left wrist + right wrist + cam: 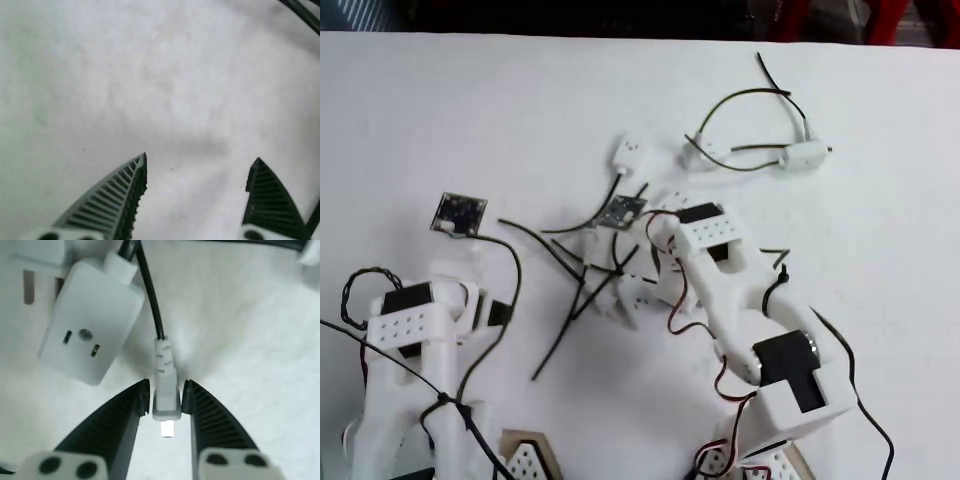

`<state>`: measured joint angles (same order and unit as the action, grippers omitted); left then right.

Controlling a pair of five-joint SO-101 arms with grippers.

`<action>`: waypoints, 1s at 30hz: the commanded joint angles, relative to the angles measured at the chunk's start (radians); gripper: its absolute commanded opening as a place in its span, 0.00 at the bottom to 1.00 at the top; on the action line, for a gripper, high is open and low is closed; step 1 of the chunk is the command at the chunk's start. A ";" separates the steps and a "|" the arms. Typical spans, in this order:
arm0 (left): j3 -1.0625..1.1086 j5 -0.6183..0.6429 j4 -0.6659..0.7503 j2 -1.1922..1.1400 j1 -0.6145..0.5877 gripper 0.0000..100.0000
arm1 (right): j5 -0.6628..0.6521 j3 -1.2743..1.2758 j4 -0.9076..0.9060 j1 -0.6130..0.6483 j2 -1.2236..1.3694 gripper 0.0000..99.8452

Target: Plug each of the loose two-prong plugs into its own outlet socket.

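Right arm: I saw my right gripper (165,385) pinching a white plug (164,362) on its black cord (150,300), just beside the white outlet socket (90,322) lying on the tabletop (260,340) | Left arm: my left gripper (200,159) hung spread wide above the tabletop.

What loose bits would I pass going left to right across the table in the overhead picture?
Small white plug → white elongated block on a looped cable.
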<state>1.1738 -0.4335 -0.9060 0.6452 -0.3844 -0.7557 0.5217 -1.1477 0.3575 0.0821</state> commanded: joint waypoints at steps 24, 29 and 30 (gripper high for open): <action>-0.009 -0.005 0.014 0.036 -0.004 0.31 | 0.008 -0.048 -0.013 0.002 -0.045 0.02; -0.009 -0.005 0.014 0.036 -0.004 0.31 | 0.015 -0.087 -0.148 0.007 -0.166 0.02; -0.011 -0.005 0.014 0.036 -0.002 0.31 | 0.015 -0.089 -0.168 0.007 -0.205 0.02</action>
<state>1.1738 -0.4335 -0.9060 0.6452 -0.3844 -0.7511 0.4787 -1.2551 0.3667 -0.0023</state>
